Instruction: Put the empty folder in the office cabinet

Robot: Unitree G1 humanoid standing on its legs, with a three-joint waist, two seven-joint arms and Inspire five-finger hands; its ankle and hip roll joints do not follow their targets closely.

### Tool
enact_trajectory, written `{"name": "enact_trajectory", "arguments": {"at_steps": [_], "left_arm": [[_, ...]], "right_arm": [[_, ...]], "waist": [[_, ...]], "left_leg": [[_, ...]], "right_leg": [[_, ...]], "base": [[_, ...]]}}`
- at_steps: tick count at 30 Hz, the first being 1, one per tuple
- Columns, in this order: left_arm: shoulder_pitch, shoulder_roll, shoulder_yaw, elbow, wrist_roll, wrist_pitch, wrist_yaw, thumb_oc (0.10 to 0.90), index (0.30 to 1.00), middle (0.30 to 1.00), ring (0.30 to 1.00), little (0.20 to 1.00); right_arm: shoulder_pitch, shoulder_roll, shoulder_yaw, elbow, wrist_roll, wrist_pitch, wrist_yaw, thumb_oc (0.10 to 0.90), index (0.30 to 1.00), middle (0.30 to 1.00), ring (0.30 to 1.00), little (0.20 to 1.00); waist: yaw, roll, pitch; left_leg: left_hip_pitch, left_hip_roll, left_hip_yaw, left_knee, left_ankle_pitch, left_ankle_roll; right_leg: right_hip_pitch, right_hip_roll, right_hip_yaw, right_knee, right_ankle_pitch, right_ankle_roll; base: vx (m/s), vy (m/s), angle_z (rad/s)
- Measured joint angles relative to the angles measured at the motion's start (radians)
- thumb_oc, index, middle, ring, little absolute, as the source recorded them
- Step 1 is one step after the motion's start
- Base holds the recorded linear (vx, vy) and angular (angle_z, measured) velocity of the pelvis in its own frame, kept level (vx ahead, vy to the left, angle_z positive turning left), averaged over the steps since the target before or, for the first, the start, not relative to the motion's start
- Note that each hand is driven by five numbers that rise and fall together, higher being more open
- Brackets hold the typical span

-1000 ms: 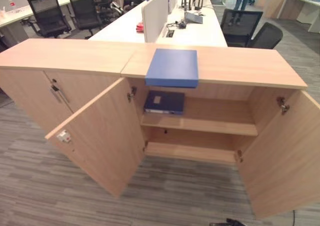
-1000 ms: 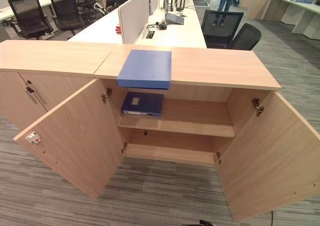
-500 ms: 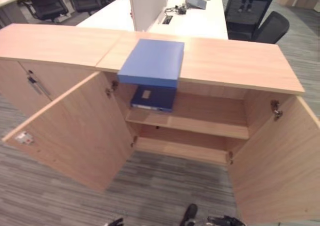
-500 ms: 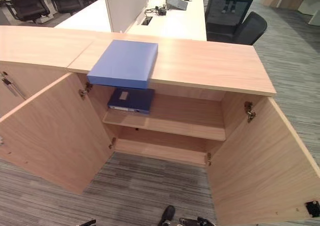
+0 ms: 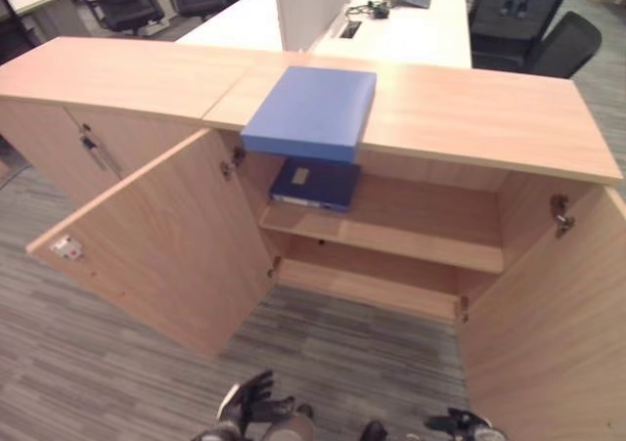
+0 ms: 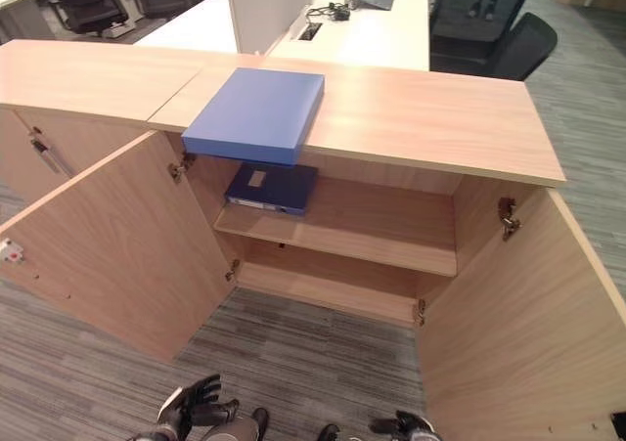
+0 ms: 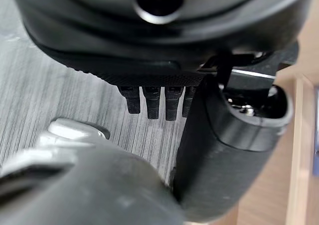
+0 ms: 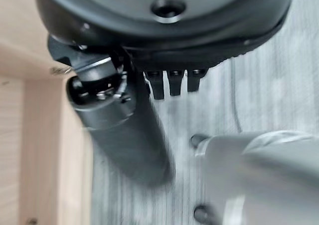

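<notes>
Blue folder (image 5: 313, 109) flat on cabinet worktop (image 5: 489, 118), front edge overhanging open shelf (image 5: 411, 241) | left hand (image 5: 249, 402) and right hand (image 6: 406, 426) low, empty, fingers relaxed | raise both — grip folder's sides, lower level.

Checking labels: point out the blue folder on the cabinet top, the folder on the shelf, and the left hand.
blue folder (image 5: 313, 109), left eye view, middle of its top face
shelf folder (image 5: 318, 182), left eye view, its visible cover
left hand (image 6: 191, 402), right eye view, back of the hand

Left hand (image 6: 193, 403) risen into view low above the carpet, fingers spread, right hand (image 6: 406, 425) just emerging beside it, both empty.
</notes>
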State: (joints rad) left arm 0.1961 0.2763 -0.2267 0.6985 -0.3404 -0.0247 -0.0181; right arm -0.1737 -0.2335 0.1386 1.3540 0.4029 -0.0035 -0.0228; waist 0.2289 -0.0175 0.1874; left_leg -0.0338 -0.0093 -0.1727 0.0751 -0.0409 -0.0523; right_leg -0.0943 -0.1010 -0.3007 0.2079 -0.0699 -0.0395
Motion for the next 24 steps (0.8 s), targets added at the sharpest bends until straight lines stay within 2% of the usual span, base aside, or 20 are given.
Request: {"name": "enact_trajectory", "arguments": {"at_steps": [2,6,7,9,11,14,16,20,24], "left_arm": [[0.016,-0.019,0.026,-0.004,-0.007,0.003,-0.007,0.8,0.9,0.9,0.9,0.9],[0.022,-0.011,0.075,-0.032,-0.009,0.018,0.001,0.8,0.9,0.9,0.9,0.9],[0.025,0.004,0.076,-0.052,-0.009,0.026,0.013,0.8,0.9,0.9,0.9,0.9],[0.031,0.015,0.076,-0.069,-0.009,0.026,0.013,0.8,0.9,0.9,0.9,0.9],[0.041,0.023,0.093,-0.125,-0.009,0.026,0.018,0.8,0.9,0.9,0.9,0.9],[0.055,0.023,0.117,-0.167,-0.008,0.023,0.035,0.8,0.9,0.9,0.9,0.9],[0.065,0.023,0.125,-0.183,-0.006,0.023,0.052,0.8,0.9,0.9,0.9,0.9],[0.069,0.024,0.14,-0.2,0.009,0.026,0.056,0.8,0.9,0.9,0.9,0.9],[0.112,0.031,0.163,-0.355,0.139,0.027,0.083,0.8,0.9,0.9,0.9,0.9]], "right_arm": [[0.051,0.002,-0.002,-0.008,-0.002,0.005,0.001,0.8,0.9,0.9,0.9,0.9],[0.113,0.032,-0.002,-0.006,-0.002,0.019,-0.005,0.8,0.9,0.9,0.9,0.9],[0.14,0.043,-0.007,-0.003,-0.002,0.021,-0.008,0.8,0.9,0.9,0.9,0.9],[0.154,0.049,-0.016,-0.004,-0.002,0.021,-0.011,0.8,0.9,0.9,0.9,0.9],[0.156,0.05,-0.017,-0.004,-0.008,0.021,-0.012,0.8,0.9,0.9,0.9,0.9],[0.152,0.053,-0.016,-0.005,-0.009,0.021,-0.012,0.8,0.9,0.9,0.9,0.9],[0.141,0.052,-0.017,-0.006,-0.009,0.021,-0.012,0.8,0.9,0.9,0.9,0.9],[0.13,0.053,-0.017,-0.007,-0.01,0.022,-0.012,0.8,0.9,0.9,0.9,0.9],[0.117,0.059,-0.035,-0.011,-0.01,0.021,-0.017,0.8,0.9,0.9,0.9,0.9]], "waist": [[-0.019,0.031,-0.018],[-0.007,0.001,-0.041],[-0.009,-0.017,-0.049],[-0.012,-0.023,-0.052],[-0.01,-0.02,-0.06],[-0.007,-0.018,-0.074],[-0.006,-0.006,-0.083],[-0.004,-0.003,-0.084],[0.0,-0.016,-0.083]], "left_leg": [[0.06,0.021,-0.005,-0.049,0.04,0.006],[0.053,0.007,0.026,-0.07,0.058,0.03],[0.063,-0.003,0.031,-0.092,0.067,0.044],[0.078,-0.013,0.033,-0.114,0.078,0.053],[0.109,-0.029,0.032,-0.146,0.084,0.067],[0.122,-0.039,0.031,-0.154,0.089,0.067],[0.126,-0.042,0.029,-0.153,0.094,0.075],[0.133,-0.043,0.028,-0.153,0.094,0.074],[0.139,-0.042,0.026,-0.154,0.084,0.06]], "right_leg": [[0.044,0.028,-0.004,-0.057,0.028,0.01],[0.061,0.018,0.005,-0.116,0.055,0.048],[0.077,0.012,0.006,-0.16,0.082,0.059],[0.096,0.005,0.006,-0.192,0.108,0.068],[0.143,-0.004,0.006,-0.254,0.139,0.084],[0.171,-0.006,0.002,-0.298,0.161,0.091],[0.177,-0.01,0.0,-0.303,0.167,0.092],[0.185,-0.011,-0.005,-0.303,0.166,0.093],[0.192,-0.01,-0.007,-0.303,0.158,0.103]], "base": [[0.11,0.078,-0.22],[0.07,0.06,-0.16],[0.07,0.059,-0.11],[0.08,0.061,-0.03],[0.07,0.066,0.06],[0.05,0.056,0.05],[0.03,0.025,0.06],[0.03,0.022,0.03],[0.01,-0.007,-0.01]]}}
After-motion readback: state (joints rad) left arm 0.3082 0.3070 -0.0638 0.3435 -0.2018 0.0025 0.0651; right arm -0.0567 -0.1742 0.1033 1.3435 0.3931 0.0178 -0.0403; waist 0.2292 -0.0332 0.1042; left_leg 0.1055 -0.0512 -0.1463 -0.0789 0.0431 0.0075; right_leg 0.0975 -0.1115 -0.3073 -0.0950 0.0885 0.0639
